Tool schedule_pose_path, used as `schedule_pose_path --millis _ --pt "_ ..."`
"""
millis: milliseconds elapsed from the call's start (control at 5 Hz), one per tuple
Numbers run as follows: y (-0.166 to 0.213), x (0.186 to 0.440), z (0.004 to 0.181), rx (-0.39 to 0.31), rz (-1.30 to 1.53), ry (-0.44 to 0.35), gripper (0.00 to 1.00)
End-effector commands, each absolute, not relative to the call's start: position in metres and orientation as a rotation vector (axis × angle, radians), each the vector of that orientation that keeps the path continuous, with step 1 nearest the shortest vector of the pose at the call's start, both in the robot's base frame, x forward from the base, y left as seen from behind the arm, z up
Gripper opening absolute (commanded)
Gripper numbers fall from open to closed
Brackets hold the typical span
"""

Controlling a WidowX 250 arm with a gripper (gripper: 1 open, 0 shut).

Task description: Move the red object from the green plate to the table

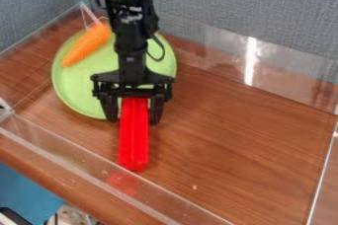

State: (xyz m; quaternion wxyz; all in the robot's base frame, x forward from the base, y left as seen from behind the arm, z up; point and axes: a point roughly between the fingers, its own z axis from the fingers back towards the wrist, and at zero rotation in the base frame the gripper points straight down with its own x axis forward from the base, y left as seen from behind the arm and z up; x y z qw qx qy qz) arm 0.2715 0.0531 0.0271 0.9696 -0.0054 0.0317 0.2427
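At the left we are seeing the green plate (73, 71) lying on the glossy brown surface (251, 120), near the clear acrylic wall (34, 41) that is running along the left edge. An orange carrot (90, 43) is resting on the plate's far side, its tip pointing toward the front left.

Moving right, we are looking at the black arm (129, 22) reaching down from the top of the view, with its claw (132, 104) pointing downward and its two fingers (105, 104) spreading wide. The claw is gripping nothing; its fingers are straddling the upper end of the red object (134, 137).

The red object is lying flat on the surface, just beside the plate's near right rim, with its long side running toward the front acrylic wall (185, 194). We cannot tell whether its upper end is touching the plate.
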Motion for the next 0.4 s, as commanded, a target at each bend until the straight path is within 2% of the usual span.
schedule_pose_path --millis 0,200 --pt "0.0655 0.2793 0.0303 -0.015 0.497 0.034 1.0" --pt "0.0631 0.2771 0.03 -0.03 0.482 0.039 1.0"
